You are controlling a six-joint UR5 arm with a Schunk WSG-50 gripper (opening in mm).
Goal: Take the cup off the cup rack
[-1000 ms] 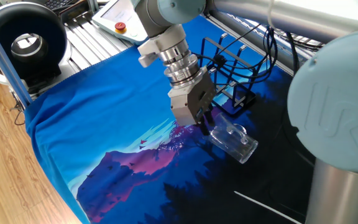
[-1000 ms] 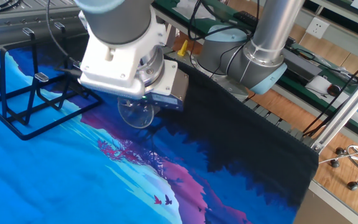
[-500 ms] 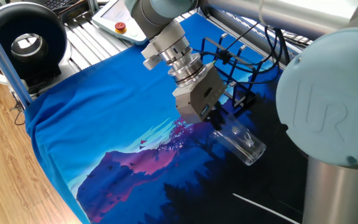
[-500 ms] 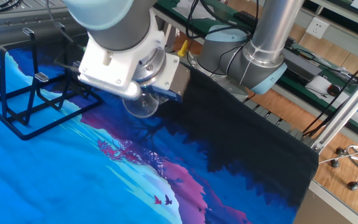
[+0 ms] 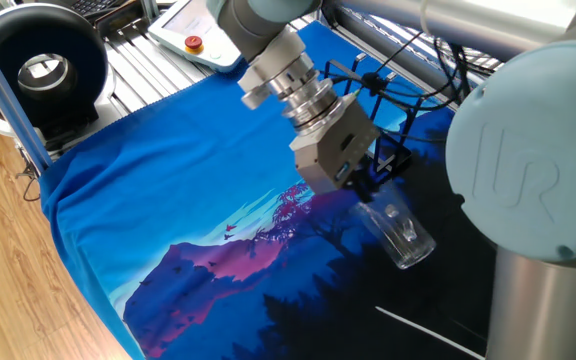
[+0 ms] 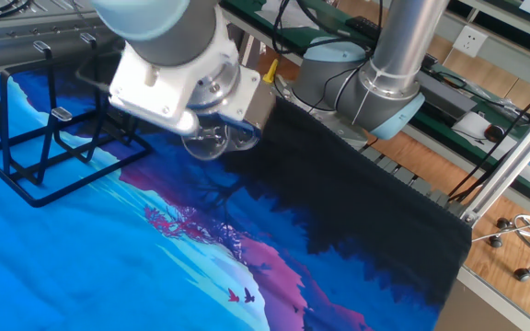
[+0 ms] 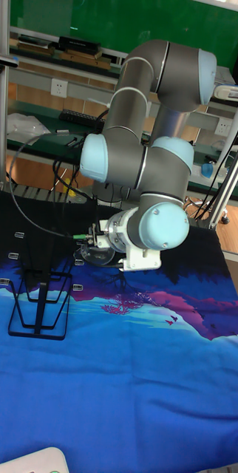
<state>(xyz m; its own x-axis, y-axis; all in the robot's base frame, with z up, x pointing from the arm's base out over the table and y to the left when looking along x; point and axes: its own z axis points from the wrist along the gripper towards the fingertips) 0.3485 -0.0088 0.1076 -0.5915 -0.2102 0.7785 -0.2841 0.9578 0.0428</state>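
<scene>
Tall fixed view, cup (image 7: 97,255) beside cup rack (image 7: 39,299)

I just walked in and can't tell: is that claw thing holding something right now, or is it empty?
Gripper: closed on the clear cup, holding it tilted above the cloth, beside the black cup rack.
</scene>
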